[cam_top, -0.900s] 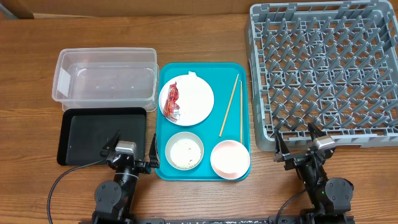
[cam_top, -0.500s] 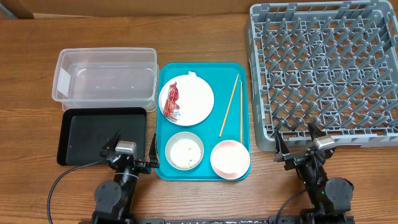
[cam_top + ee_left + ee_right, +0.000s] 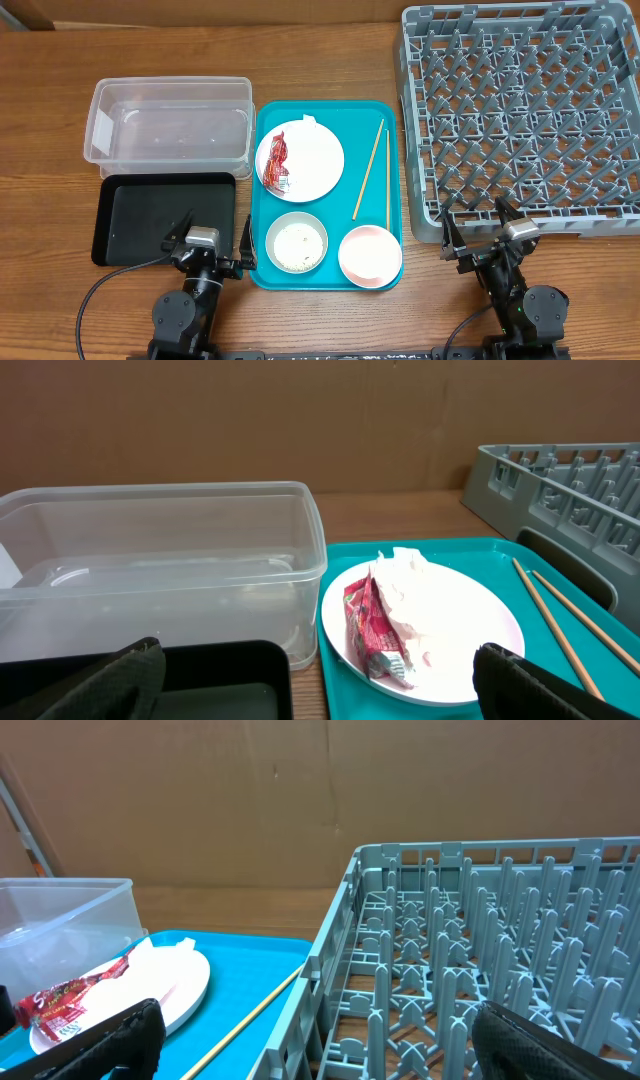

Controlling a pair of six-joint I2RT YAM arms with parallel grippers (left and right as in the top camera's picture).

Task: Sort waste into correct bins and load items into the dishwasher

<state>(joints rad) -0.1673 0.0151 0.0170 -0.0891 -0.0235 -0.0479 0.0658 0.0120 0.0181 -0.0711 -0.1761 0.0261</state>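
Crumpled red-and-white wrapper (image 3: 277,161) lay on the white plate (image 3: 315,158) on the teal tray (image 3: 325,112), grey dish rack (image 3: 520,110) to its right; left gripper (image 3: 214,231) and right gripper (image 3: 476,227) gaped wide, holding nothing.

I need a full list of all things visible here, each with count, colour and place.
table: 1, brown wood, under everything
tub: 1, clear, rear left
black tray: 1, black, in front of the tub
teal tray: 1, teal, centre
plate: 1, white, rear of the teal tray
wrapper: 1, red-and-white, on the plate
rice bowl: 1, pale, front left of the teal tray, holds white rice grains
empty bowl: 1, pale pink, front right of the teal tray
chopsticks: 2, light wood, right side of the teal tray
dish rack: 1, grey, right
left hand: 1, black, open, front left
right hand: 1, black, open, front right
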